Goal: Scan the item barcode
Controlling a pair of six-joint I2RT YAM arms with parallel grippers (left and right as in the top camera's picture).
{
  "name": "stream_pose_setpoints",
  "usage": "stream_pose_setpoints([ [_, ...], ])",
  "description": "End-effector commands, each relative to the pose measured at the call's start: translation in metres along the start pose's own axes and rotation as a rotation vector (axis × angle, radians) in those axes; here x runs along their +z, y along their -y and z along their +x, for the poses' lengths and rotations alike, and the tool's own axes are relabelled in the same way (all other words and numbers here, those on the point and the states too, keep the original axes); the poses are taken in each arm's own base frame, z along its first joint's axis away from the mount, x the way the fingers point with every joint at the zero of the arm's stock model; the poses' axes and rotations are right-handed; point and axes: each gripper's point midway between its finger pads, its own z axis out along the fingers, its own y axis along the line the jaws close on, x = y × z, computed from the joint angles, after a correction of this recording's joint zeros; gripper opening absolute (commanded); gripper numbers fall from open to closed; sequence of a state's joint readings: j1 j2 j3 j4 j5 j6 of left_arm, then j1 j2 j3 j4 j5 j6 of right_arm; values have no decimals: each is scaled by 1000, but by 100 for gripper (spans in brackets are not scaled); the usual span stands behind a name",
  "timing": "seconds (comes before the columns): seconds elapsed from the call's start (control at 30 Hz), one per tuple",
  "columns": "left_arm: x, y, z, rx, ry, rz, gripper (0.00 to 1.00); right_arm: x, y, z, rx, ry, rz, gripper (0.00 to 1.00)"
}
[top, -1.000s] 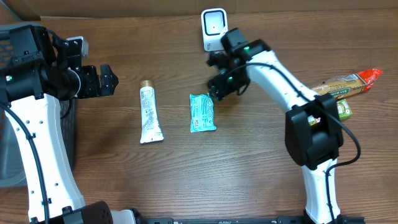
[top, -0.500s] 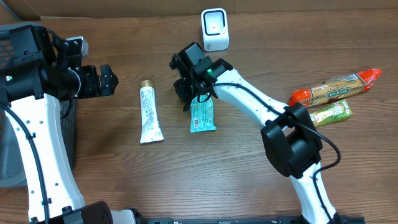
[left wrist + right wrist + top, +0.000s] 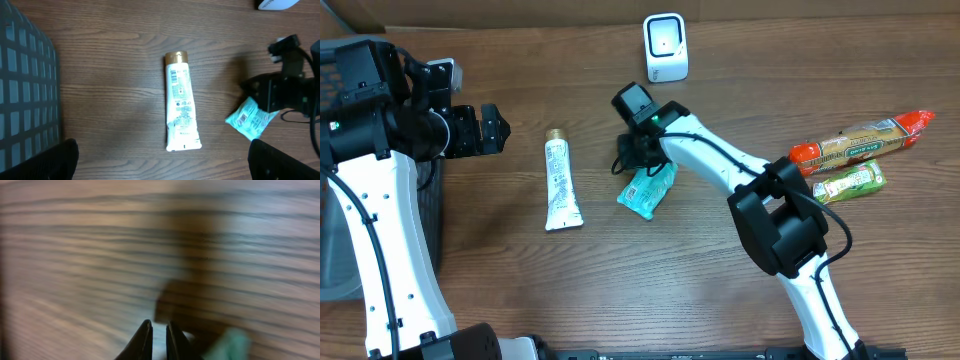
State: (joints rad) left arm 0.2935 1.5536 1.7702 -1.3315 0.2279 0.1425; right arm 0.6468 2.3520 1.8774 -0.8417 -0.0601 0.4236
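I have the wooden table (image 3: 620, 290) filling the overhead view; the left arm (image 3: 380, 230) stands along its left edge and the right arm (image 3: 720, 165) reaches from the near right across to the middle. A dark mesh basket (image 3: 25, 90) sits at the far left, beside the left arm. Two snack bars lie at the right edge, well apart from the work; the orange bar (image 3: 860, 140) is the longer one, and the green bar (image 3: 850, 182) lies just beside it on the near side. The tube (image 3: 561, 185), white with a gold cap, lies flat left of centre with its cap pointing to the far side; my left wrist camera looks straight down on it. The scanner (image 3: 665, 45), a small white unit, stands upright at the far edge of the table, near the middle.

The packet (image 3: 647, 190), teal, sits at the table's centre, between the tube and the right arm, turned on a slant; its upper end meets the right gripper (image 3: 158, 330). That claw is clenched, the fingers almost together; my wrist view is badly blurred, but from overhead it looks to be pinching the packet's edge. The left gripper (image 3: 495, 127) hangs released, fingers spread wide, gripping nothing, left of the tube.
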Motion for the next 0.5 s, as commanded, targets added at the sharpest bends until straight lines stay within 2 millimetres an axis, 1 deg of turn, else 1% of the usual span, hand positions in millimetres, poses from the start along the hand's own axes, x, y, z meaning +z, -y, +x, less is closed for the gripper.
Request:
stream_pose_setpoints([
  [0.0,-1,0,-3,29,6,-3,99,-12,39,-28,132,63,96,12],
  [0.07,-1,0,-3,28,6,-3,100,-22,50,-34,160,52,100,12],
  [0.13,-1,0,-3,29,6,-3,100,-33,57,-38,185,32,87,13],
  [0.17,-1,0,-3,28,6,-3,100,-41,59,-41,183,18,73,14],
  [0.2,-1,0,-3,28,6,-3,99,-49,59,-43,165,3,51,19],
  [0.27,-1,0,-3,28,6,-3,100,-69,59,-46,123,-31,-2,31],
  [0.3,-1,0,-3,29,6,-3,99,-82,61,-47,99,-50,-30,41],
  [0.33,-1,0,-3,29,6,-3,99,-92,63,-48,75,-64,-51,56],
  [0.37,-1,0,-3,29,6,-3,100,-102,68,-47,46,-83,-71,66],
  [0.4,-1,0,-3,29,6,-3,100,-109,74,-44,18,-105,-87,75],
  [0.43,-1,0,-3,28,6,-3,99,-114,81,-40,-16,-131,-105,80],
  [0.47,-1,0,-3,28,6,-3,100,-117,90,-33,-58,-166,-136,84],
])
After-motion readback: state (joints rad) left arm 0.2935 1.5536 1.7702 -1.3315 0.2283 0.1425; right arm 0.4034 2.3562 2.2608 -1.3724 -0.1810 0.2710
